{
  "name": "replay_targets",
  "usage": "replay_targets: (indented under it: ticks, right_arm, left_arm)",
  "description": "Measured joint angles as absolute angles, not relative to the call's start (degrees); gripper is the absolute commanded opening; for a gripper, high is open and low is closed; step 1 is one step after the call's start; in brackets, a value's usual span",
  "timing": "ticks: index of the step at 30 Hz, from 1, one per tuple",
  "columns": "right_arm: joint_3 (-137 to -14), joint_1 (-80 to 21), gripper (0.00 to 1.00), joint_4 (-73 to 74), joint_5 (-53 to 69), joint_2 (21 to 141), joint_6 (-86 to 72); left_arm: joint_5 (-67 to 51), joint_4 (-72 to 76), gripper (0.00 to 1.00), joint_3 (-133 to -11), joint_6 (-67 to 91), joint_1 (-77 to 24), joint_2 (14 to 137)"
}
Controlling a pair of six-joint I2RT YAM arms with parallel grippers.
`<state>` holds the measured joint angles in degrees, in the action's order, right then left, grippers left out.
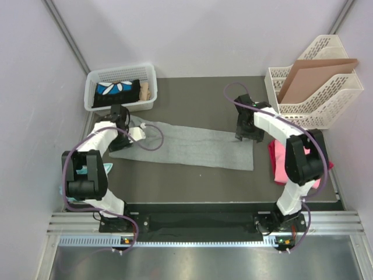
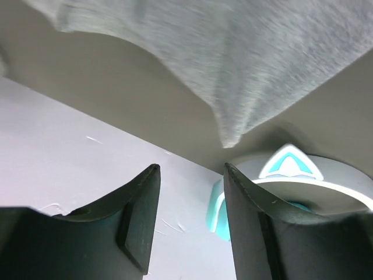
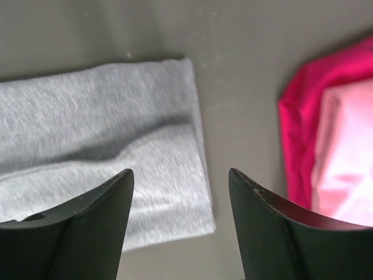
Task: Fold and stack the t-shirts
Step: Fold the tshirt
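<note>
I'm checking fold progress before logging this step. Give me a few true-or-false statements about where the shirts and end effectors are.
The grey t-shirt lies as a long folded strip. True.
The right end effector is shut on cloth. False: its jaws stand open and empty above the grey t-shirt's end.
The cardboard sheet stands in the white file rack. True.
The pink t-shirts lie on the grey one. False: they lie apart, to its right.

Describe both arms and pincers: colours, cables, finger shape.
The left arm and right arm match: white links, black joints, and a purple cable looping along each. The left pincer and right pincer each have two matt black fingers, broad at the root and curving to blunt tips.
</note>
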<state>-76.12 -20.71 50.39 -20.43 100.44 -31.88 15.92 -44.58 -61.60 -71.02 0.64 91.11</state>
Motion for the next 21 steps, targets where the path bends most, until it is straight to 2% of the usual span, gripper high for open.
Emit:
replay_targets:
  ticks: [5,12,15,21]
  right_arm:
    - [-76.69,-20.69,0.63,49.01,-19.35,106.52,-30.41]
    - [-76.79,-20.08,0.58,48.58,-19.55,108.62,-29.47]
    - [-77.56,-19.57,0.51,47.75,-19.66,109.10,-29.06]
    - [-78.81,-18.98,0.29,46.15,-19.64,110.54,-28.12]
  left_arm:
    - [11.70,-47.24,0.54,-67.55,-67.44,-0.58,90.91]
    - [7.22,-48.01,0.52,-70.50,-61.32,-6.31,94.56]
    - [6.98,-47.59,0.51,-69.78,-59.90,-7.66,97.21]
    - [7.81,-46.61,0.50,-65.67,-59.00,-7.75,98.50]
